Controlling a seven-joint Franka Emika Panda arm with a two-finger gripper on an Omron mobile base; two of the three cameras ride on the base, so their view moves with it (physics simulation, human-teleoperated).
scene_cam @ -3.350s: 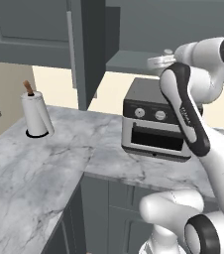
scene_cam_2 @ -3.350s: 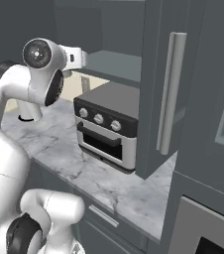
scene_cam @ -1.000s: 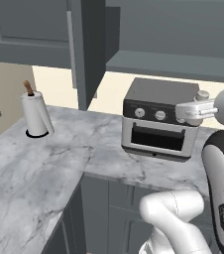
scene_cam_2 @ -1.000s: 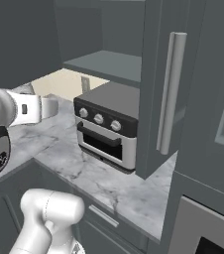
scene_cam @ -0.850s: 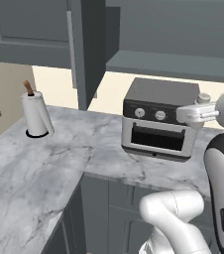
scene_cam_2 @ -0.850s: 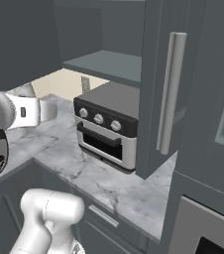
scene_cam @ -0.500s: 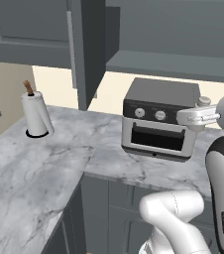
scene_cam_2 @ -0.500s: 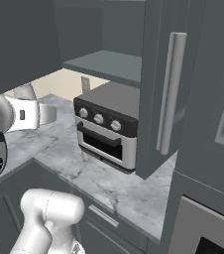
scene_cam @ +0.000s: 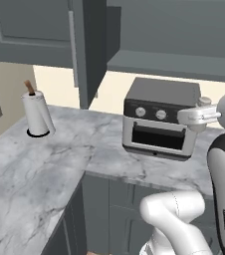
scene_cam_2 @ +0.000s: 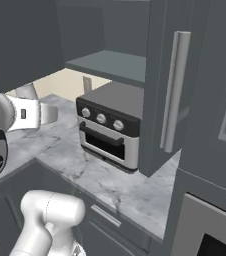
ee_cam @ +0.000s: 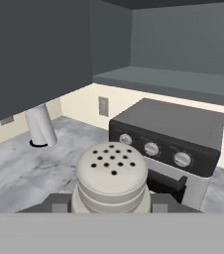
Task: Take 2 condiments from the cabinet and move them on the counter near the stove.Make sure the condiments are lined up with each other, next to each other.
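**Jar in hand, carry to stove side pending**

The pale beige jar (ee_cam: 112, 181), w/ a perforated shaker-type lid, is seen close up in the hand view, seated between the fingertips; the gripper (ee_cam: 112, 204) is judged closed on it, jaws drawn in as far as the jar allows. The jar is held in the air above the counter (scene_cam: 45, 164), out in front of the toaster oven (scene_cam: 160, 124), well clear of the cabinet (scene_cam_2: 155, 75) shelf, whose door stands open. A paper-towel roll (scene_cam: 37, 113) stands further along the counter, near the wall.

Step in hand, as judged: transport of the 1st condiment, i.e. extraction done, placement not yet made. No stove is visible from this position, nor the red bottle, so their locations can't be told.

Next move calls for: the jar to be kept upright, grip maintained, and arm/base to be turned toward the stove end. Room should be left beside the set-down spot so the 2nd condiment can be lined up next to it.
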